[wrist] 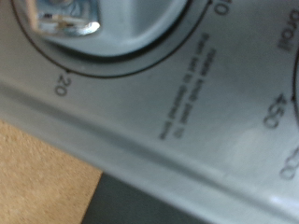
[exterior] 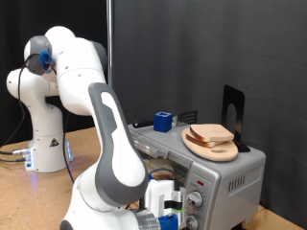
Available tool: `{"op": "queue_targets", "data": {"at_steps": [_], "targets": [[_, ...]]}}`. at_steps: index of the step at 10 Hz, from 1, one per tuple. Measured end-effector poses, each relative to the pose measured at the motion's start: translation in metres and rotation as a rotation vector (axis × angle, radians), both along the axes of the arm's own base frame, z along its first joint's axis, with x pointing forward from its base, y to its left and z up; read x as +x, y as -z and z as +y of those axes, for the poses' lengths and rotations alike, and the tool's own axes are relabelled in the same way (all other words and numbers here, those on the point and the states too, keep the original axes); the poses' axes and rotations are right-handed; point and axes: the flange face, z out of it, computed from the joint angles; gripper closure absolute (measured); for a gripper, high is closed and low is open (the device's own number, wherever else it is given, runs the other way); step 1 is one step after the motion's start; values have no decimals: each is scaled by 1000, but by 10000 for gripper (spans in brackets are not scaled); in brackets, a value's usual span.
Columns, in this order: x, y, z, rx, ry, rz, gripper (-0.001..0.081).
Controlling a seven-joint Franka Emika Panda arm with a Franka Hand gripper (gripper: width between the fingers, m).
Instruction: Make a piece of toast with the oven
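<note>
Exterior view: claw at oven knobs, toast above.

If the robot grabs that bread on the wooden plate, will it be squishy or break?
The piece of toast looks thin and pale, but it is probably hard toy bread and not easily squashed. It lies flat on the round wooden plate atop the oven, so it shouldn't roll, though a push might slide it off.

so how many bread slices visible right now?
2. Both are stacked on the wooden plate on top of the oven: upper slice, lower slice just showing beneath it. More could be hidden inside the oven.
</note>
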Motion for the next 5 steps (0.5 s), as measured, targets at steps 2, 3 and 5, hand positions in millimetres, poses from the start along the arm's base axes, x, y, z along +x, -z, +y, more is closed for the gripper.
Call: {"op": "queue_targets", "data": {"at_steps": [2, 3, 5], "targets": [[-2, 2, -1, 3, -20, -140, 705], [-2, 3, -1, 3, -27, -196, 704], [-3, 4, -1, 2, -33, -247, 702]]}}
